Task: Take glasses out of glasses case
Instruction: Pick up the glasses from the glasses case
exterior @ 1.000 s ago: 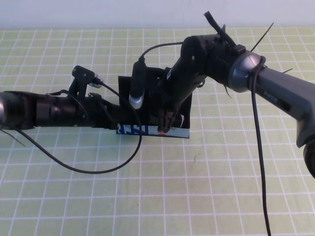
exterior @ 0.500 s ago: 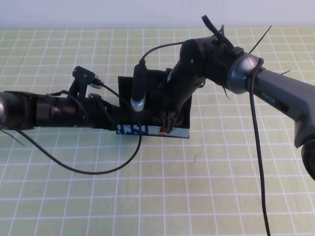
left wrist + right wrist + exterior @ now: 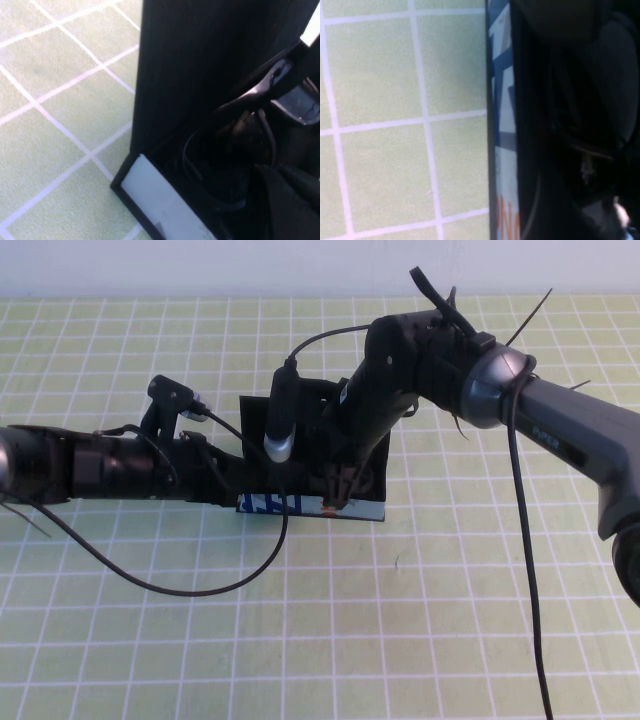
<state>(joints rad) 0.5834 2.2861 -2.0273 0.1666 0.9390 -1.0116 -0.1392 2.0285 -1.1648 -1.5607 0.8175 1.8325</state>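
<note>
At the middle of the green gridded desk lies the long black glasses case with its light-blue printed front, flap raised. The right hand reaches down into it from two o'clock; its grip cannot be told. The left hand meets the case's nine o'clock end, grip hidden. Black thick-rimmed plastic glasses sit inside the case.

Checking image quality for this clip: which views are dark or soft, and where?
High view: evenly lit and sharp, with the left gripper and right gripper as black shapes at the glasses case. Left wrist view: case interior murky, glasses barely separable. Right wrist view: close and soft, one half nearly black.
</note>
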